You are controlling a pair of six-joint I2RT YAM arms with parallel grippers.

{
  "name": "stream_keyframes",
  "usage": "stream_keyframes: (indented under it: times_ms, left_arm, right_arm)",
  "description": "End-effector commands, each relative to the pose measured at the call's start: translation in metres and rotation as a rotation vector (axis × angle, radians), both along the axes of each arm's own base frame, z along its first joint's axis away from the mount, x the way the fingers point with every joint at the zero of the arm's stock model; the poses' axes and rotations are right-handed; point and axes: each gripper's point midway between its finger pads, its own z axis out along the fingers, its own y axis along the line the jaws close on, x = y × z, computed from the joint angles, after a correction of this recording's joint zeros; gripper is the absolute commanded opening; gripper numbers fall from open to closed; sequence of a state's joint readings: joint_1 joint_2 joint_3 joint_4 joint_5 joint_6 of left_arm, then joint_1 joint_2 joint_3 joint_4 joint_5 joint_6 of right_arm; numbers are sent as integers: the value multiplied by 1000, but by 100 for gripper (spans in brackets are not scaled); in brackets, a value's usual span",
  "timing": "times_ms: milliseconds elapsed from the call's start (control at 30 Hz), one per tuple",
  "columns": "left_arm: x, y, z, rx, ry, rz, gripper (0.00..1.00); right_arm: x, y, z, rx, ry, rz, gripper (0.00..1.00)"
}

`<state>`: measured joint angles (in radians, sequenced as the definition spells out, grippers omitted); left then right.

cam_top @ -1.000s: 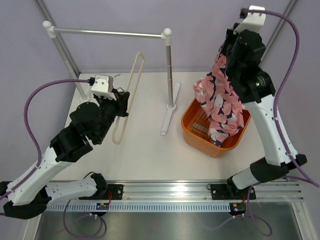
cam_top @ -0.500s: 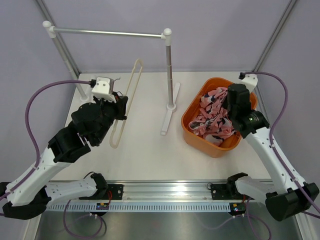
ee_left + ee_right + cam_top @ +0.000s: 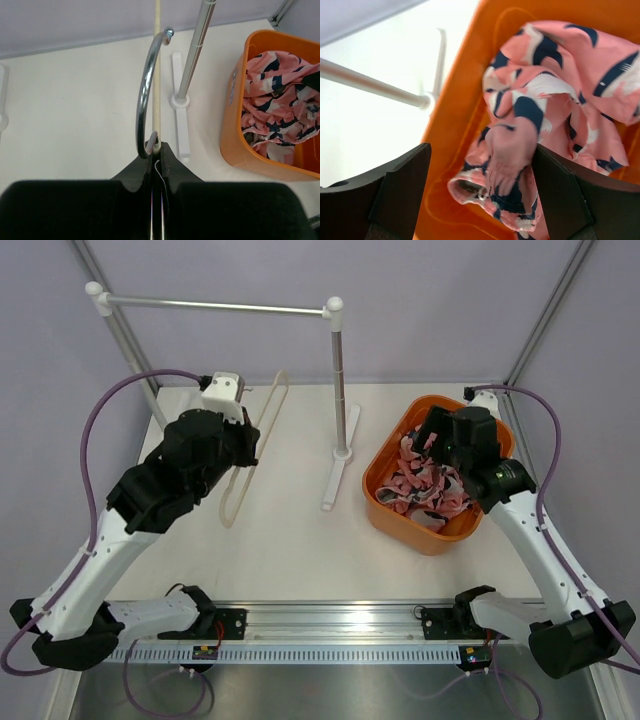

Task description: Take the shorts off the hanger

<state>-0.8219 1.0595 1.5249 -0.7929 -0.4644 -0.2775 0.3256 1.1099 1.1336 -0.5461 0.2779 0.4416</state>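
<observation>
Orange basket [image 3: 402, 530] of shorts [image 3: 425, 485] below open right hand [image 3: 480, 190]; left hand [image 3: 156, 150] tight on hanger [image 3: 157, 100] by rail [image 3: 215, 307].

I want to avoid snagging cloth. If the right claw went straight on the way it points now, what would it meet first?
The shorts: the open right claw points into the orange basket, and a pink fold rises between its fingers. How close it is, I cannot tell.

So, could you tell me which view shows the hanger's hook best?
The left wrist view: the hook arcs large and sharp up from the shut left gripper, which holds the hanger. The top view shows the hanger's cream loop, but the hook is too small to make out. The right wrist view shows none of it.
</observation>
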Motion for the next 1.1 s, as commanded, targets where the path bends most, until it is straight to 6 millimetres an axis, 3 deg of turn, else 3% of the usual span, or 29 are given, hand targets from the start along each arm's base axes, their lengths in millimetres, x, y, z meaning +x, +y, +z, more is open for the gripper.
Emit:
stream_keyframes:
  times_ms: [0, 200, 233, 300, 400, 433, 467, 533, 567, 800, 1067]
  left_arm:
    - [13, -4, 12, -74, 24, -66, 0]
    - [63, 0, 23, -111, 12, -42, 0]
    - [70, -1, 35, -126, -24, -42, 0]
    - [88, -4, 41, -124, -36, -17, 0]
    - [109, -5, 47, -108, -51, 15, 0]
    - [123, -9, 39, -91, -32, 28, 0]
    - [128, -9, 53, -100, -63, 37, 0]
    - [147, -13, 46, -78, -51, 52, 0]
    - [152, -11, 58, -87, -77, 60, 0]
    - [184, -16, 68, -59, -111, 83, 0]
    - [200, -18, 73, -54, -153, 88, 0]
  right_arm:
    - [2, 24, 56, 102, -132, 117, 90]
    - [-2, 32, 82, 119, -177, 182, 91]
    - [-4, 32, 86, 121, -188, 186, 91]
    - [-6, 31, 93, 123, -201, 187, 91]
    - [-10, 32, 103, 127, -219, 196, 91]
    - [-11, 32, 105, 130, -224, 200, 92]
    - [-12, 32, 109, 134, -233, 200, 92]
    - [-15, 32, 114, 136, -245, 205, 92]
    - [-16, 32, 118, 138, -253, 210, 92]
    - [-21, 31, 129, 132, -283, 221, 92]
    - [-23, 30, 128, 121, -293, 227, 92]
